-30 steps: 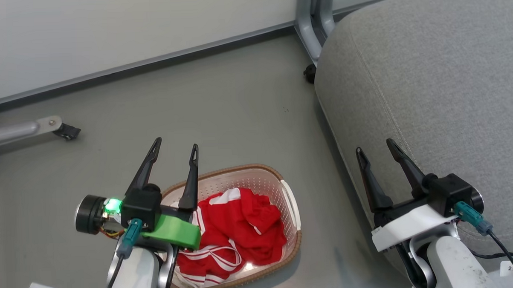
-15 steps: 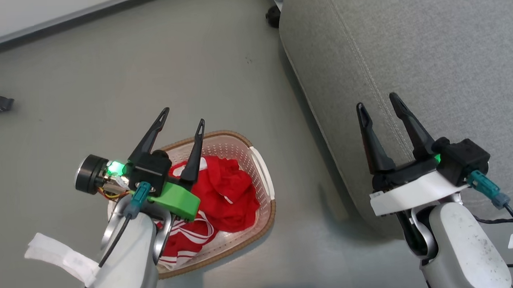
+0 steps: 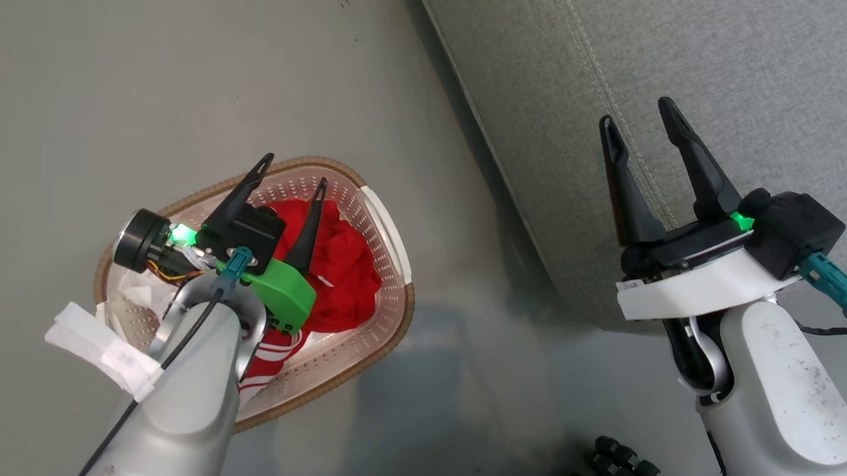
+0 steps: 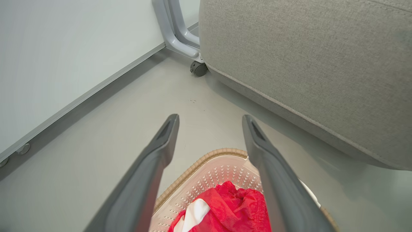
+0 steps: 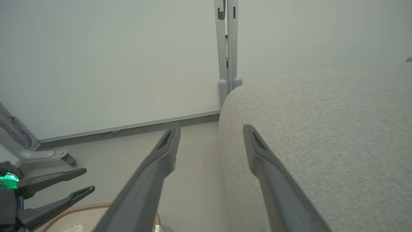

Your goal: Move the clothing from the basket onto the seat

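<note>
My left gripper (image 3: pixel 296 169) hangs over the basket (image 3: pixel 350 343), jaws spread wide and empty. My right gripper (image 3: pixel 635 111), just as wide, hovers at the rounded edge of the seat (image 3: pixel 670 46). The clothing (image 3: pixel 340 269) lies crumpled inside the basket, heaped toward its seat-side wall. I judge it light, limp and a little slick, so I would pinch a raised fold at the heap's crest, biting deep so it cannot slip.

Clothing (image 3: pixel 347 283) lies in basket (image 3: pixel 343 350), basket on floor (image 3: pixel 143 86). Seat (image 3: pixel 706 59) stands right of basket, apart from it. Left gripper (image 3: pixel 295 169) above basket; right gripper (image 3: pixel 636 111) above seat's edge.
</note>
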